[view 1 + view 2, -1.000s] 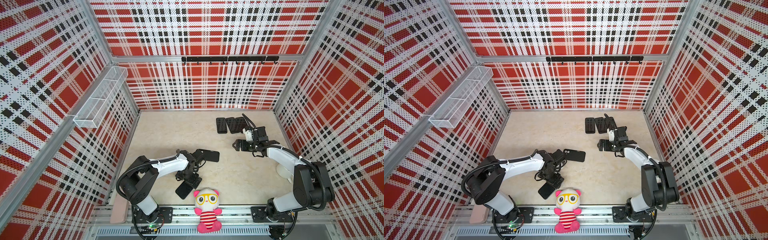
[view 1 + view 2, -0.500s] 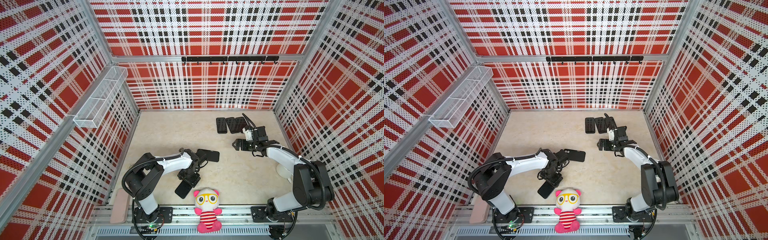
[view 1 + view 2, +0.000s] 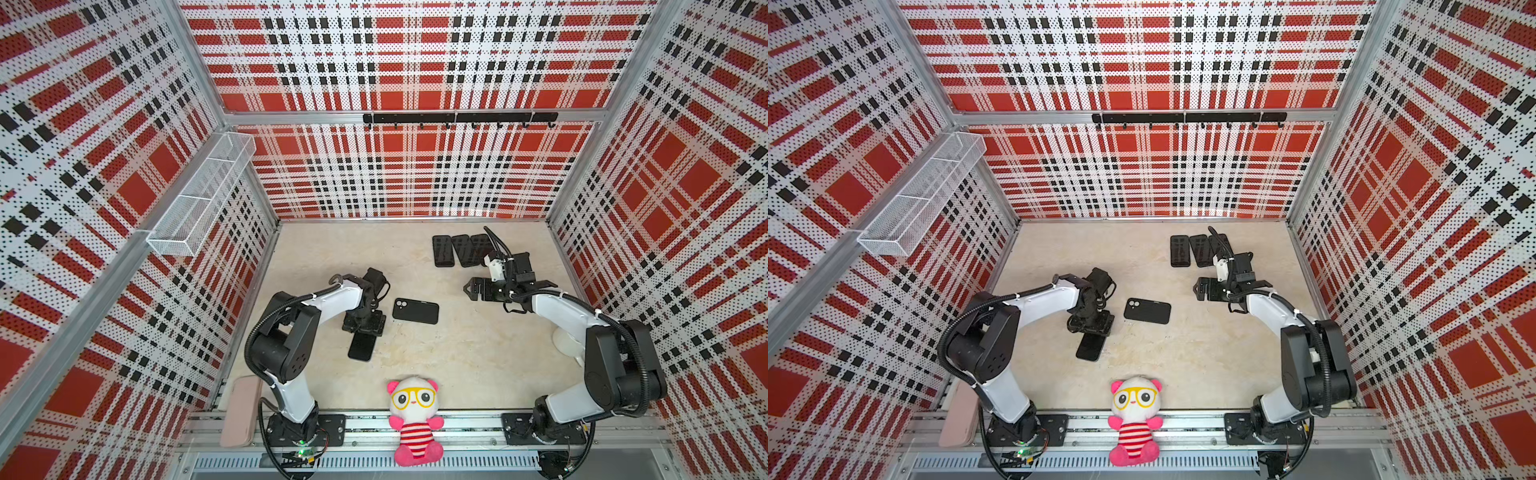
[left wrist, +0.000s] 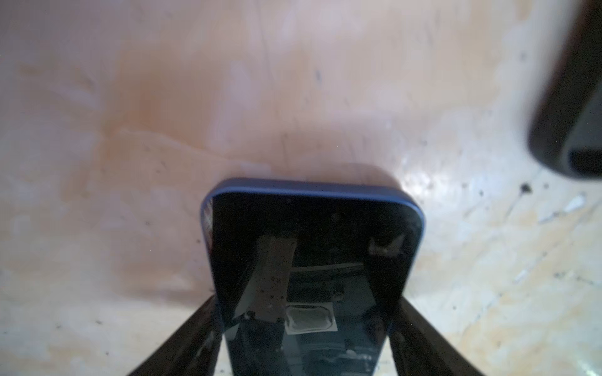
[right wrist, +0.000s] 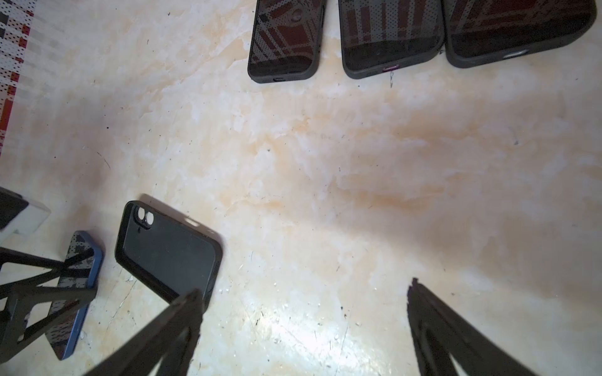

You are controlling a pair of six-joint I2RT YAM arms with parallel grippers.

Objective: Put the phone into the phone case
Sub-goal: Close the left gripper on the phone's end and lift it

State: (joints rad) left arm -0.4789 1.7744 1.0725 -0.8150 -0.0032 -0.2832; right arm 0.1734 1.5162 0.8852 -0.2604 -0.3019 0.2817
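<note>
And here's the left gripper (image 3: 363, 328), low over the table (image 3: 457, 365), straddling the blue-edged phone (image 4: 312, 260). The phone lies screen up right between its fingers (image 4: 192, 332), one along each long edge. Whether they're pinching it or merely flanking it, I can't tell from here.

Just off that gripper's side, close to the phone but not touching it, sits the empty black phone case (image 3: 415, 311). It lies flat, with bare table showing through its camera cut-outs.

On the other arm, the right gripper (image 5: 303, 325) hangs spread wide with nothing in it. The case lies off to one side of its fingers, and a row of three cased phones (image 5: 391, 32) lies ahead of it.

The step in hand, I'd say, is getting hold of that phone. To do it well, squeeze evenly across the long edges, centred along the length so it can't pivot. Get both pads below the glass before lifting, because a slim slab on a slick top likes to skate. Then lift it level, make the short hop over the case, match the camera end to the cut-outs and seat one end first. The free right gripper looks well placed to pin the case so it doesn't slide.
</note>
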